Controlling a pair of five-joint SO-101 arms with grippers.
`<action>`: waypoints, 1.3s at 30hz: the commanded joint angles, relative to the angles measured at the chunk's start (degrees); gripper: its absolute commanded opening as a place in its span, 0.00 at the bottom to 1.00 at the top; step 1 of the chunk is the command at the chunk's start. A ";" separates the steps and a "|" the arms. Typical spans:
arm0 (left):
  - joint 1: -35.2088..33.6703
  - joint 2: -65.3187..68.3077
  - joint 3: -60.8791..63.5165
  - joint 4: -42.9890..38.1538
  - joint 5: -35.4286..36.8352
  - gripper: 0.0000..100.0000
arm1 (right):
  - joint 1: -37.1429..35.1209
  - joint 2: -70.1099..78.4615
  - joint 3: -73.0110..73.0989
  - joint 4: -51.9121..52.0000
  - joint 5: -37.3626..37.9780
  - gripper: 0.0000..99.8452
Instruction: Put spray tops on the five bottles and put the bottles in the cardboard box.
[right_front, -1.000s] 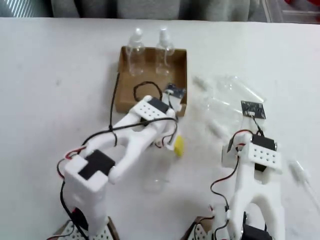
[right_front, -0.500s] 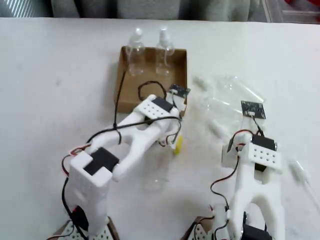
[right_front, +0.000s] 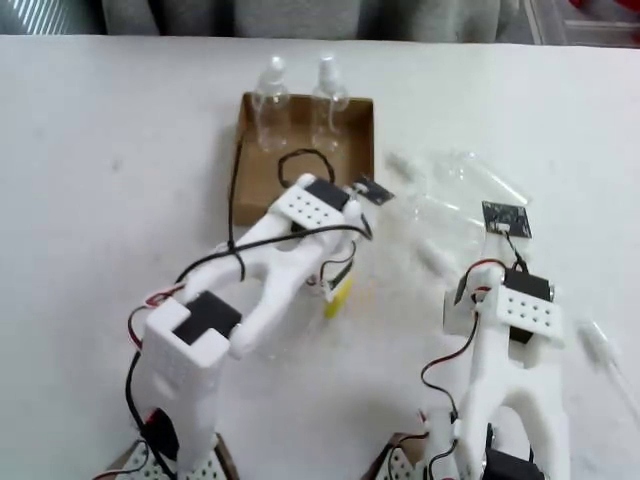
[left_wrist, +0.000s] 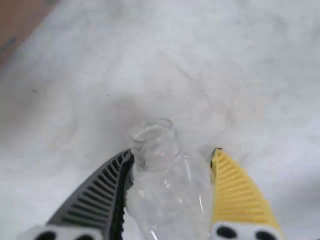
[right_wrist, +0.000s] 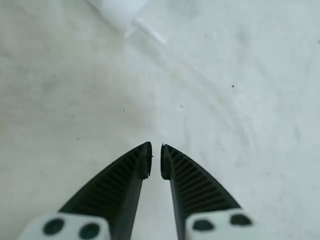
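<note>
The left tool (left_wrist: 172, 156) is clenched around an uncapped clear bottle (left_wrist: 162, 190), holding it over the white surface (left_wrist: 225, 60) near the cardboard box (right_front: 254, 195). 2 capped bottles (right_front: 271, 105) sit at the box's far end. The right tool (right_wrist: 156, 161) is pinched almost closed on nothing, low over the surface, with a loose spray top (right_wrist: 120, 9) near it.

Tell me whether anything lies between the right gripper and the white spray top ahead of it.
Nothing visible does: bare table lies between the right gripper and the spray top.
</note>
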 joint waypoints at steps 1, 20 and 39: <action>-0.31 -0.22 -2.73 1.41 -3.25 0.03 | -0.66 -1.27 -0.26 -0.57 0.70 0.02; -0.31 -0.40 1.76 -2.81 5.54 0.36 | -0.66 -1.27 -0.26 -0.66 0.70 0.02; -0.13 -6.55 8.79 -7.30 22.95 0.37 | -0.66 -1.27 -0.26 -0.66 0.70 0.02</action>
